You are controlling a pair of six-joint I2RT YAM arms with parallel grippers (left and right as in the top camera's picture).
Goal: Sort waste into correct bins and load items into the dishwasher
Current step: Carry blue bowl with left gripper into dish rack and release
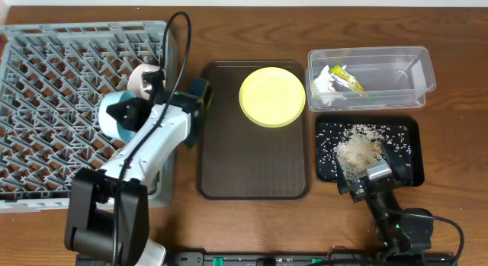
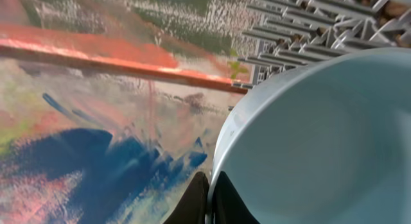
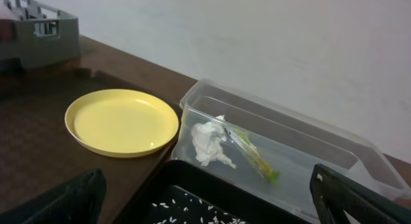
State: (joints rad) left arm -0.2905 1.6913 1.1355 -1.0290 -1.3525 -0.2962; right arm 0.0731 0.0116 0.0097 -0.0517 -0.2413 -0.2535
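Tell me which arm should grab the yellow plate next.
Right. The right gripper is open and empty, facing the yellow plate; the left gripper is shut on the blue bowl at the dish rack.

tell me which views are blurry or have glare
overhead: sharp, evenly lit, faint sheen on the brown tray; left wrist: light blue bowl very close and soft, colourful blur behind; right wrist: yellow plate clear, bottom corners dark

The brown wooden table [image 1: 457, 22] carries four things directly. A big grey dish rack [image 1: 53, 106] fills the 9 o'clock side. A brown tray [image 1: 252, 167] lies at the centre. A clear tub [image 1: 427, 68] sits at 2 o'clock, and a black tray [image 1: 418, 152] lies just below it at 4 o'clock.
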